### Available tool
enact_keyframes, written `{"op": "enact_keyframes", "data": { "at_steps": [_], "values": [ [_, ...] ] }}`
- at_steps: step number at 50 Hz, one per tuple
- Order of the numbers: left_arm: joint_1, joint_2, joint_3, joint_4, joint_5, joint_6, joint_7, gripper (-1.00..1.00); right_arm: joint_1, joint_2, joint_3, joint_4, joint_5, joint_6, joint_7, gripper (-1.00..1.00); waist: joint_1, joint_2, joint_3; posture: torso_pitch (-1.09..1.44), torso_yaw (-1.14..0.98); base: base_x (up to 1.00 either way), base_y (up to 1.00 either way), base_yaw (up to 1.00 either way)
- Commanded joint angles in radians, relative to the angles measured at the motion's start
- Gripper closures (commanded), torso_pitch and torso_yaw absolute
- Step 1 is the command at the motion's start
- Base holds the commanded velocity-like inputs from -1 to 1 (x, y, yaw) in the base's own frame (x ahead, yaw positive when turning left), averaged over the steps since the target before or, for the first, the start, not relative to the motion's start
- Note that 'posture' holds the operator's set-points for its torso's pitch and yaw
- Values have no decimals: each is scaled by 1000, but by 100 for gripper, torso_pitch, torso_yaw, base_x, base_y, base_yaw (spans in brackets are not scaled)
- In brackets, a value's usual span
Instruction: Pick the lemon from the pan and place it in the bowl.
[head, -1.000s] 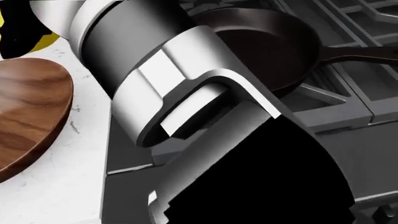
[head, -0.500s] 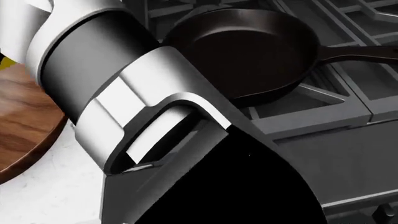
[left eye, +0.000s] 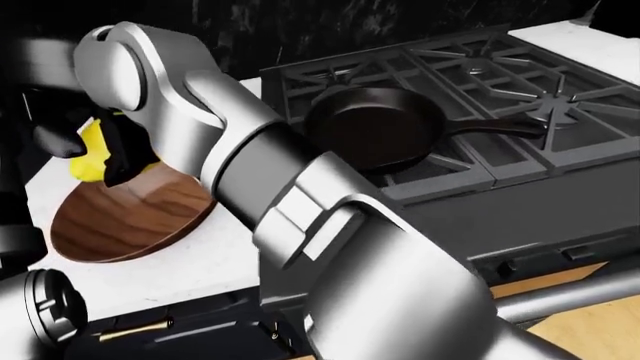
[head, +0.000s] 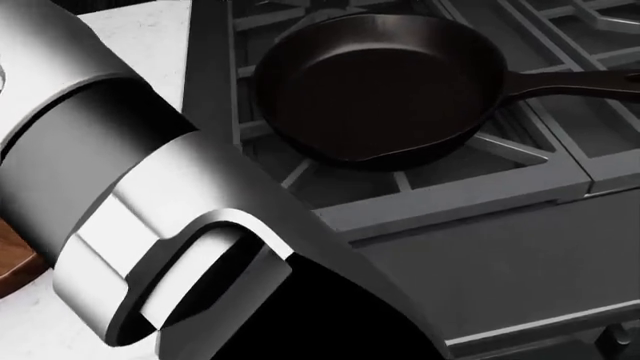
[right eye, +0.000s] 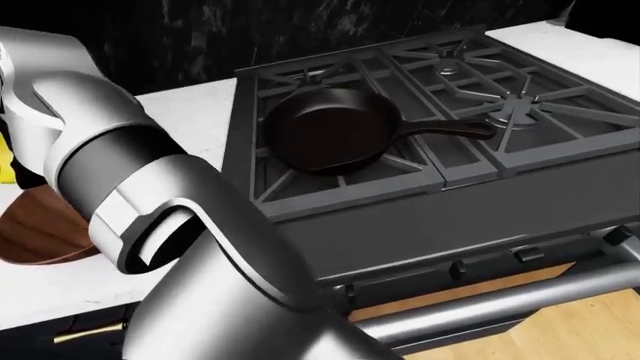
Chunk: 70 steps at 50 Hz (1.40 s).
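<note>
The dark right hand (left eye: 85, 142) grips the lemon (left eye: 92, 150) above the wooden bowl (left eye: 130, 217) near the bench's left edge, ready for release, leaving the cast-iron pan (left eye: 375, 127) empty.

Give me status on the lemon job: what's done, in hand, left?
Done: the pan on the stove is empty, so the lemon is out.
In hand: the right hand holds the lemon just above the wooden bowl, dark fingers closed around it.
Left: lower or release it into the bowl; its inside shows nothing resting there. The right hand is in view.
</note>
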Motion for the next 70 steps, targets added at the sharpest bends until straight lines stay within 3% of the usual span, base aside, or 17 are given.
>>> {"op": "enact_keyframes", "data": {
  "at_steps": [1,24,43,50,52,66,70],
  "values": [
    [-29,24,10,-38,-1,-31,4,-100,-28,-6,-5,-36,8,-12,-24,100,-1,14,-27,0,0,0,0,0],
    [8,30,17,-31,-20,-51,10,-100,47,46,15,-30,-12,-24,-66,100,0,20,-32,0,0,0,0,0],
    [11,30,14,-25,-20,-58,9,-100,86,16,2,-1,-34,-45,-106,100,3,17,-36,0,0,0,0,0],
    [10,33,15,-13,-20,-65,8,-100,96,6,-7,9,-43,-50,-156,100,4,17,-38,0,0,0,0,0],
    [9,32,14,-8,-19,-70,8,-100,100,6,-3,11,-61,-27,-233,100,5,17,-38,0,0,0,0,0],
    [14,28,13,-8,-19,-73,10,-100,138,7,-11,20,-91,-53,-383,100,8,13,-40,0,0,0,0,0],
    [13,29,13,-8,-19,-72,10,-100,145,18,-23,19,-76,-91,-380,100,9,13,-41,0,0,0,0,0]
  ]
}}
